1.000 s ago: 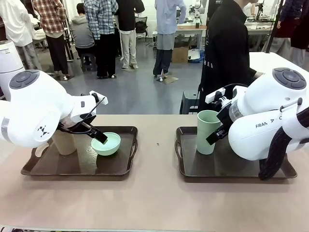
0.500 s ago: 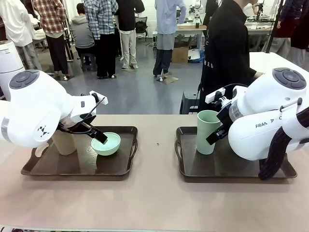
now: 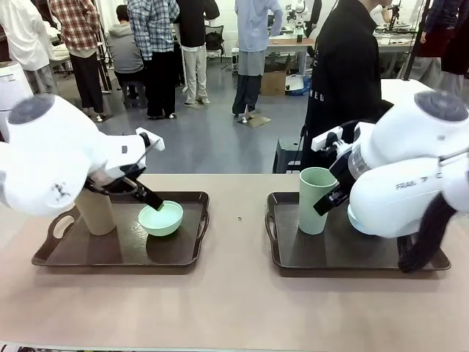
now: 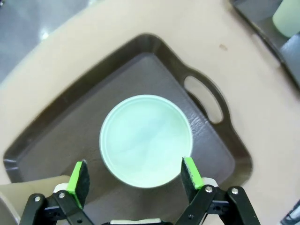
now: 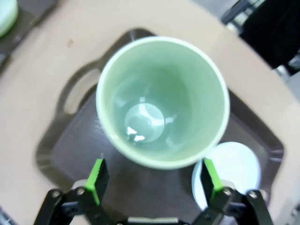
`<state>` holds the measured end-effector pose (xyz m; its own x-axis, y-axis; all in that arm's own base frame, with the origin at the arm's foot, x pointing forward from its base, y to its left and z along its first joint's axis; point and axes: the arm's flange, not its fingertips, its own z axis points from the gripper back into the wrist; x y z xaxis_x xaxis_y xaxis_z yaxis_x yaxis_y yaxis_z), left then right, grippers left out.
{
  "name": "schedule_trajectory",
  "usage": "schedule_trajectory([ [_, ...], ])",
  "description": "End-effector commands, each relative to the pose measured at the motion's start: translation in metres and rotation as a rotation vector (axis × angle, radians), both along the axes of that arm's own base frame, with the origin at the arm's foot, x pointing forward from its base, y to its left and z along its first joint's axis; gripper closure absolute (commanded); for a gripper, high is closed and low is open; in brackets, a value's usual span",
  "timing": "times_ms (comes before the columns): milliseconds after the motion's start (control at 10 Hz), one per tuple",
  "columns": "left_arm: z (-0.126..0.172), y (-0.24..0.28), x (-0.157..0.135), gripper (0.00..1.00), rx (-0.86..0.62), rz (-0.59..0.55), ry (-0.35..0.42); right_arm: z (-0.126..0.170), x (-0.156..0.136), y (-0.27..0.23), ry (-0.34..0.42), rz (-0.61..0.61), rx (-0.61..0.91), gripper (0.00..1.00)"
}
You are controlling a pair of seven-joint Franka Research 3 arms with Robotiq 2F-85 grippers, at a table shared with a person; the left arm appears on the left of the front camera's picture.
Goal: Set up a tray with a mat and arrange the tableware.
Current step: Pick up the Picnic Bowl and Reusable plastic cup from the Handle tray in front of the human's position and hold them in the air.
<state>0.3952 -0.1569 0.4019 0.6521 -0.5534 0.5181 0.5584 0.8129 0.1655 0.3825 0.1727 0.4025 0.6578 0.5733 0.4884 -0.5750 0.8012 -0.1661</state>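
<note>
Both arms have lifted since a second ago. The left gripper (image 3: 152, 200) had a fingertip down at the rim of the mint bowl (image 3: 161, 218); it now sits a bit higher and clear of the rim, and the arm has swung back enough to show more of the tan cup (image 3: 97, 211). The bowl and tan cup haven't moved and stand side by side on the left tray (image 3: 117, 262). The right gripper (image 3: 325, 203) has risen too, with the pale green cup (image 3: 316, 199) left upright at the near-left end of the right tray (image 3: 330, 268) and the light blue bowl (image 5: 232, 164) just beside it. I read this as both placements done and the arms backing off, so the tableware step looks close to finished. The tray floors look textured in the wrist views, possibly a mat, but it's hard to tell. Left jaws: spread wide, though narrower than the bowl, with the pads (image 4: 79, 178) flanking its near edge from above and gripping nothing. Right jaws: spread wide beside the pale green cup, empty, with no contact seen.
</note>
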Motion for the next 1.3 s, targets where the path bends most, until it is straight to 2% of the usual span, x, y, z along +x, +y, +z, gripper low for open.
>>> schedule_trajectory([
  [0,0.062,0.025,-0.092,0.0,0.098,0.03,0.027,0.068,-0.097,-0.007,0.042,0.01,-0.037,0.0],
  [100,0.075,0.042,-0.117,0.0,0.108,0.045,0.1,0.077,-0.127,-0.029,0.118,-0.007,-0.027,0.0],
  [200,0.071,0.059,-0.134,0.0,0.117,0.076,0.225,0.069,-0.148,-0.057,0.188,-0.082,-0.026,0.0],
  [300,0.054,0.073,-0.142,0.0,0.14,0.08,0.35,0.049,-0.162,-0.08,0.315,-0.126,-0.055,0.0],
  [400,0.089,0.025,-0.064,0.0,0.102,0.039,0.097,0.094,-0.082,-0.007,0.1,-0.023,-0.046,0.0],
  [800,0.089,0.025,-0.064,0.0,0.102,0.039,0.097,0.094,-0.082,-0.007,0.1,-0.023,-0.046,0.0],
  [900,0.089,0.025,-0.064,0.0,0.102,0.039,0.097,0.1,-0.091,-0.01,0.111,-0.033,-0.047,0.0],
  [1000,0.09,0.026,-0.065,0.0,0.098,0.039,0.103,0.103,-0.095,-0.012,0.22,-0.007,0.048,0.0],
  [1100,0.085,0.034,-0.066,0.0,0.036,0.062,0.212,0.101,-0.111,-0.018,0.289,-0.025,0.117,0.0],
  [1200,0.084,0.043,-0.066,0.0,0.016,0.087,0.294,0.102,-0.125,-0.027,0.323,-0.031,0.157,0.0],
])
